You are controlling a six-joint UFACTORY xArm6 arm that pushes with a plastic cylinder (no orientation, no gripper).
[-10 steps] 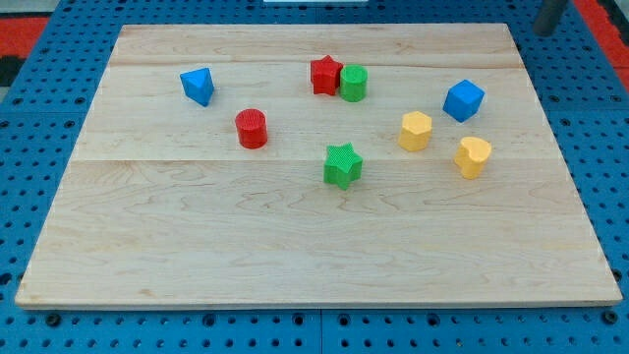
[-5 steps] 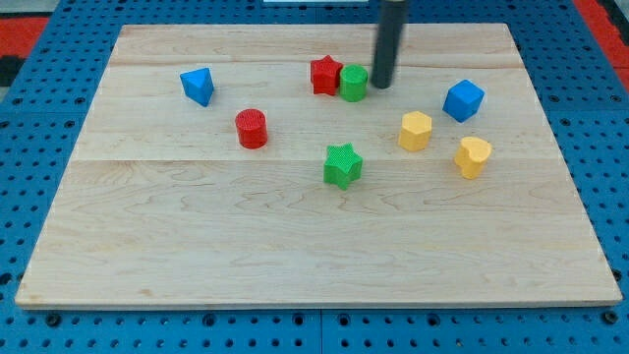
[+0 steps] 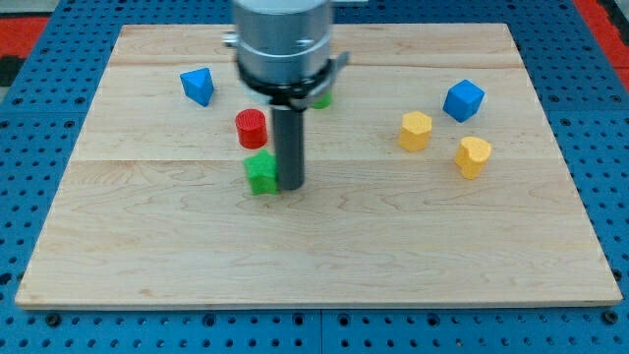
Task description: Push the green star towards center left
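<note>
Left of the board's middle, my tip presses against the green star's right side; the rod has no jaws. The red cylinder sits just above the star. The arm's body hides the red star entirely and all but a sliver of the green cylinder. Blue blocks and yellow blocks lie apart.

On the light wooden board, the rod's tip touches the right side of the green star block, which sits just below the red cylinder block. The blue angular block lies up-left. At the right, two yellow rounded blocks sit below-left of the blue cube.
</note>
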